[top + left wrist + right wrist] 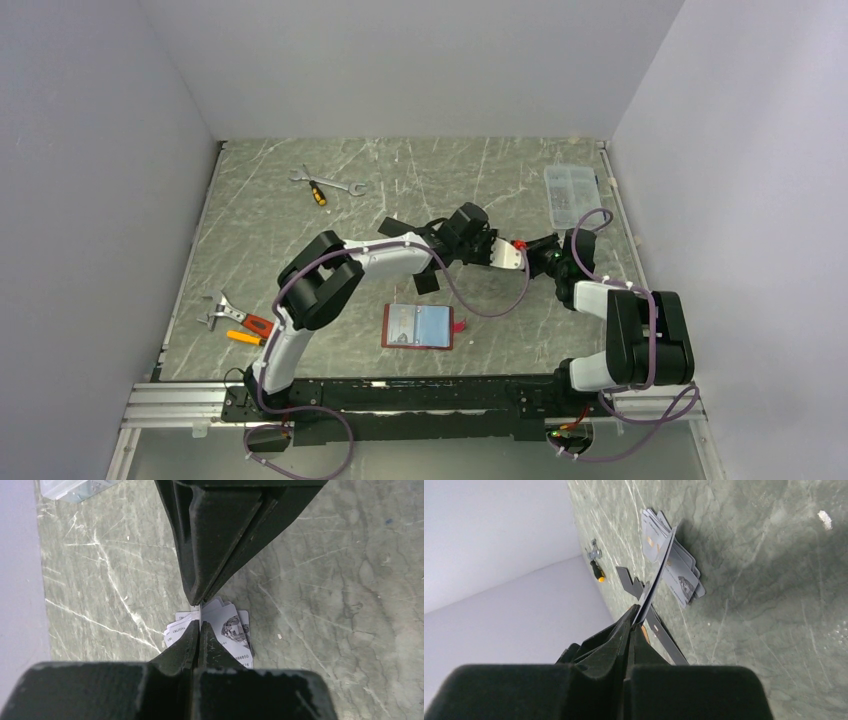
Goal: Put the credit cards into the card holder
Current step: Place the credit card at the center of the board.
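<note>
The dark-red card holder [417, 326] lies open near the table's front, clear sleeves up. A fanned stack of silver-grey credit cards [232, 627] lies on the table under both grippers and also shows in the right wrist view [684, 577]. My left gripper [199, 625] is shut on a silver-grey card's thin edge [199, 612]. My right gripper [634, 622] is shut on a silver-grey card [656, 575], held edge-on above the stack. In the top view the left gripper [497, 255] and right gripper [543, 258] meet tip to tip with a pale card [511, 259] between them.
Black cards [400, 226] lie beside the left arm. A clear compartment box [572, 195] stands at the back right. Wrenches and a screwdriver [320, 186] lie at the back left, and more hand tools [237, 322] at the front left. Walls close three sides.
</note>
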`<control>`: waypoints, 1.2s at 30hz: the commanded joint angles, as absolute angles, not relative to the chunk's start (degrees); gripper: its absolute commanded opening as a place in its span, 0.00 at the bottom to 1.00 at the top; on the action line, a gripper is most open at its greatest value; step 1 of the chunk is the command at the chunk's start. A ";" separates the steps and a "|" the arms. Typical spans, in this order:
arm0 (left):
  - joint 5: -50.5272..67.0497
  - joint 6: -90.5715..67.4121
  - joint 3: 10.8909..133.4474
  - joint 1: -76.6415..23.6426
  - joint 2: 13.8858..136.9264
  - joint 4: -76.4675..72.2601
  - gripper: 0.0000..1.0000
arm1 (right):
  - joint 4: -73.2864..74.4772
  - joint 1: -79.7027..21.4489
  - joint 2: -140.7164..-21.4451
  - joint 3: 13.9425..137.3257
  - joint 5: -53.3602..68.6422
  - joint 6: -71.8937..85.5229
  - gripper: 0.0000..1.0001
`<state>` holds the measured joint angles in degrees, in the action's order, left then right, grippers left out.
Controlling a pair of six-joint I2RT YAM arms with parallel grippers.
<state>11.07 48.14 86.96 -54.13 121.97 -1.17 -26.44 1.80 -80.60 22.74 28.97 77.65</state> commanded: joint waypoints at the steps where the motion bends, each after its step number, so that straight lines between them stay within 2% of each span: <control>1: 14.95 45.87 91.22 -53.63 123.76 3.71 0.00 | -29.03 1.56 -80.30 22.90 31.27 77.84 0.00; 3: 14.85 45.46 92.24 -53.02 123.99 4.64 0.00 | -28.02 1.55 -79.40 23.34 31.66 77.11 0.00; 4: 14.47 45.57 92.61 -52.60 123.94 4.85 0.00 | -26.88 1.85 -78.47 23.82 31.91 76.53 0.04; 6: 13.39 46.34 92.92 -51.64 123.15 5.13 0.00 | -23.67 2.64 -77.33 25.13 32.79 74.93 0.29; 7: 12.62 46.99 93.02 -51.15 122.57 5.19 0.00 | -22.57 3.30 -76.68 25.55 33.19 74.29 0.37; 9: 10.85 49.07 93.16 -50.18 120.83 5.71 0.00 | -20.79 4.19 -75.69 25.87 33.67 73.62 0.49; 11: 9.13 51.58 92.59 -49.37 118.54 5.68 0.00 | -20.60 4.84 -75.60 25.93 34.71 73.63 0.56; 23: 6.74 65.25 80.97 -50.79 101.72 7.18 0.00 | -29.65 2.37 -79.10 29.04 40.65 79.59 0.67; 36: 0.18 72.20 72.13 -57.95 94.73 3.77 0.00 | -44.15 -1.23 -78.58 25.35 43.05 89.84 0.68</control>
<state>2.74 70.08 72.23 -57.32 97.45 6.57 -36.84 -1.30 -79.90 26.85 41.32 85.21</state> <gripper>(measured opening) 0.012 0.676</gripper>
